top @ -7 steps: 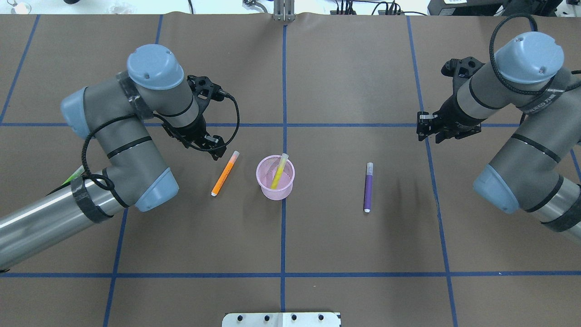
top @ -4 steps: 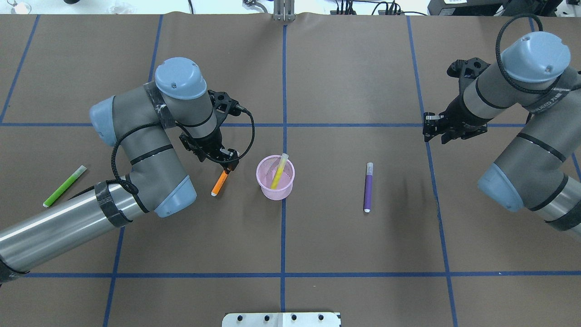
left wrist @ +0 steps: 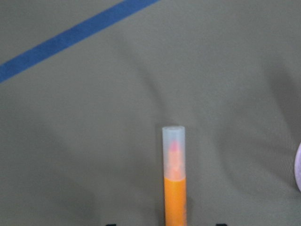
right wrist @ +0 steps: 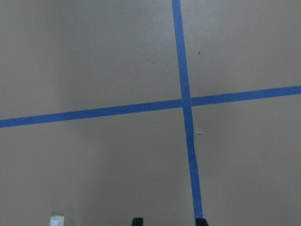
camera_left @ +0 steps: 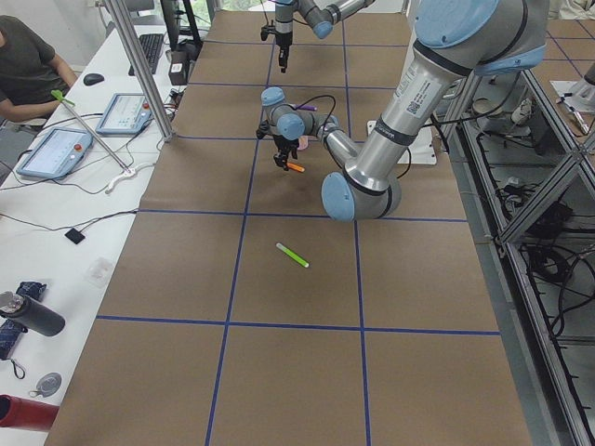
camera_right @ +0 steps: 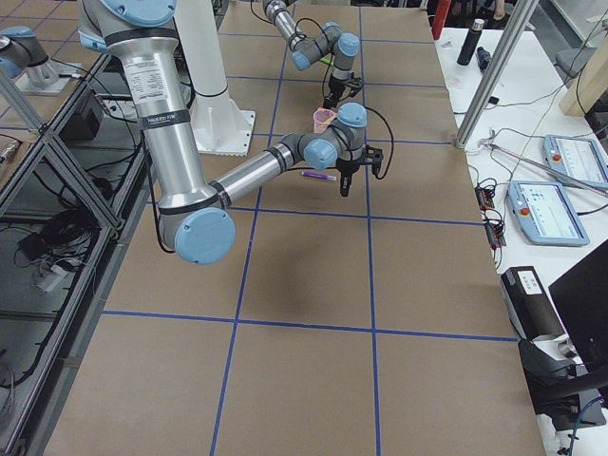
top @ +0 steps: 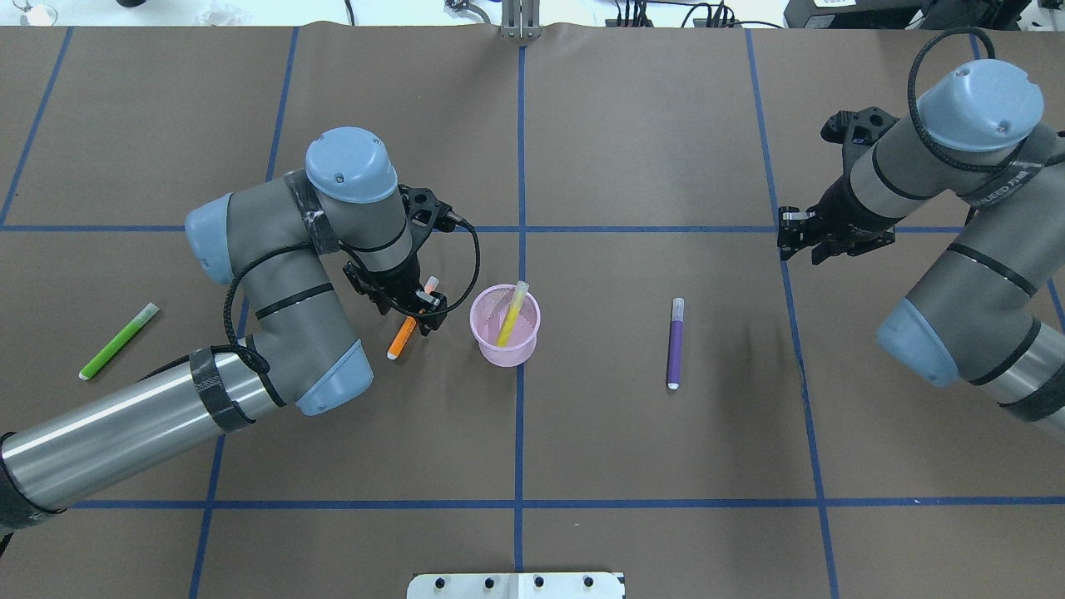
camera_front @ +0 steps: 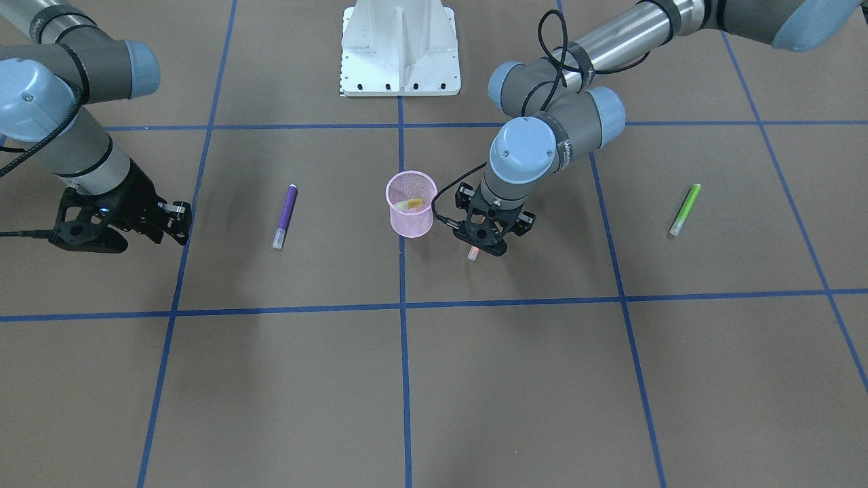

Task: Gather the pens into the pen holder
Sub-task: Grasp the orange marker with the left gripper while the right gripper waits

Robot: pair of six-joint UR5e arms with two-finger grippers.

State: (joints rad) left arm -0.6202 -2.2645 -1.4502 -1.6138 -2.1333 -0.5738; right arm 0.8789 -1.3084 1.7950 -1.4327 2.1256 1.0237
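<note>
**A:** Right, what am I seeing at the left gripper (top: 418, 309)?

**B:** On my console its fingers (left wrist: 218, 224) are spread, one on each side of the orange pen (top: 401, 337), and neither touches it. That pen lies flat on the table (top: 632, 449). Its pale cap pokes out beyond the fingertips and its other end trails back toward the robot.

**A:** And the cup (top: 507, 353)?

**B:** It's upright, just beside those fingers, on the side toward the right arm. I count one pen in it, the yellow pen (top: 509, 318), leaning with its cap over the rim.

**A:** The other two?

**B:** The purple pen (top: 676, 343) lies flat between the cup and the right gripper (top: 789, 235). The green pen (top: 118, 341) is well apart from the left fingers, out past the left arm, on the side away from the cup.

**A:** Right fingers?

**B:** My wrist feed shows the two tips (right wrist: 200, 221) apart, with only table and blue tape (right wrist: 187, 117) between them. So they're released, gripping nothing.
</note>
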